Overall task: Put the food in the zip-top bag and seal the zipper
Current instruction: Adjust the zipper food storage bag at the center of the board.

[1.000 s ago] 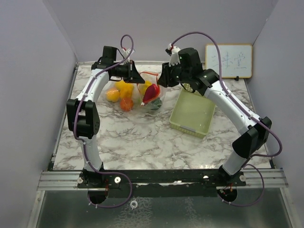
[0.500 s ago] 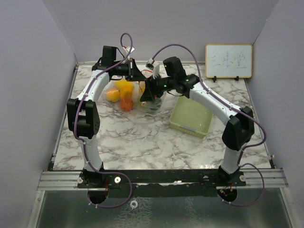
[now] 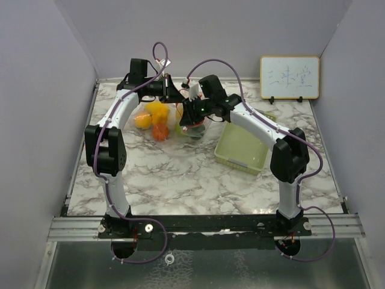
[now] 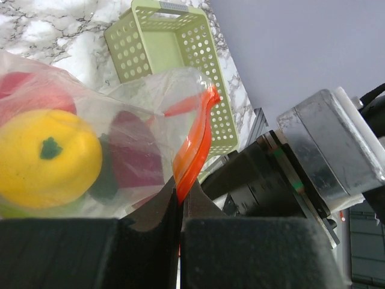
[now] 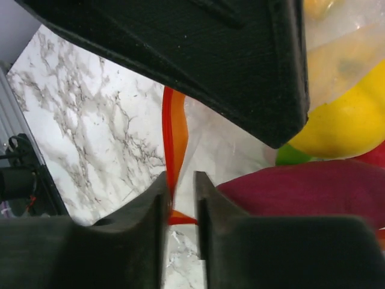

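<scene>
Your left tool [image 4: 180,208] is clenched on the orange zipper [image 4: 195,141] of the bag [image 4: 153,99], holding that edge up above the counter [image 3: 180,174] at its far middle. The food [image 4: 48,159] lies inside the bag: yellow, orange, green and red pieces show through the clear film, so loading looks done and I judge you are on the sealing step. Just right of that grip, your right tool [image 5: 180,192] straddles the same strip with its jaws nearly together. I cannot tell whether they pinch the strip or only bracket it. Next, you likely need a firm squeeze close beside the left tool, then a steady run along the strip while the left tool anchors it. The strip curls rather than lying straight, so it may need tension first. The dark red piece [image 5: 301,192] bulges just beside the right tool and could push the mouth apart. The two tools sit very close and may knock each other. Further right, the basket [image 3: 243,147] stands near the bag, under your right arm, in the likely path of the run; nothing shows inside it. A whiteboard [image 3: 289,77] leans at the far right, well apart.
</scene>
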Robot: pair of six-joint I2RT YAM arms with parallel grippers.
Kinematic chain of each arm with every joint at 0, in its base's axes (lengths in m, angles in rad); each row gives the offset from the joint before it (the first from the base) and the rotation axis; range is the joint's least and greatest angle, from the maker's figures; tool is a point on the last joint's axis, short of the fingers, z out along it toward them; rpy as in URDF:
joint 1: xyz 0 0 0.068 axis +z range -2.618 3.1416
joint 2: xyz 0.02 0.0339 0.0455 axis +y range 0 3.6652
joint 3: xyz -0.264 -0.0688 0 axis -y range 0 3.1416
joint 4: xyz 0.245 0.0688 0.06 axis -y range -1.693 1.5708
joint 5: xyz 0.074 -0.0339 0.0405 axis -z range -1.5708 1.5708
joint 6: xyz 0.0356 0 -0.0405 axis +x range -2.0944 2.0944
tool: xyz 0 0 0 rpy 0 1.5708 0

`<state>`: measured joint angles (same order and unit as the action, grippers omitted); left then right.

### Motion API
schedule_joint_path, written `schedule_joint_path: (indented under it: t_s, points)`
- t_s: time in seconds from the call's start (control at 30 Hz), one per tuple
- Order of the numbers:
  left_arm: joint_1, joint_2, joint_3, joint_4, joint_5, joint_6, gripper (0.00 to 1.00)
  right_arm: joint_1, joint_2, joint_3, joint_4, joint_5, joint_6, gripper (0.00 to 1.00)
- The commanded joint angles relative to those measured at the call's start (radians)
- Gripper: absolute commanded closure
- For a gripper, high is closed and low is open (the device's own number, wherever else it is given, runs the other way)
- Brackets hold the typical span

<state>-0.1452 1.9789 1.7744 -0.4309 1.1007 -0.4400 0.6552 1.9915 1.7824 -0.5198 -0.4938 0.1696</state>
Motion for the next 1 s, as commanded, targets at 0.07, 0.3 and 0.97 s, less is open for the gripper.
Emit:
schedule_joint_path:
  t_s: [0.07, 0.3, 0.97]
  points:
    - [0.005, -0.048, 0.003, 0.034, 0.047, -0.004, 1.0, 0.004, -0.032, 0.039, 0.047, -0.101, 0.001, 0.98]
    - [0.105, -0.099, -0.02, 0.102, 0.104, -0.03, 0.85, -0.021, -0.106, 0.074, 0.049, -0.157, 0.096, 0.98]
    - [-0.034, -0.379, 0.058, -0.181, -0.39, 0.459, 0.76, -0.052, -0.087, 0.348, -0.139, 0.334, 0.261, 0.98]
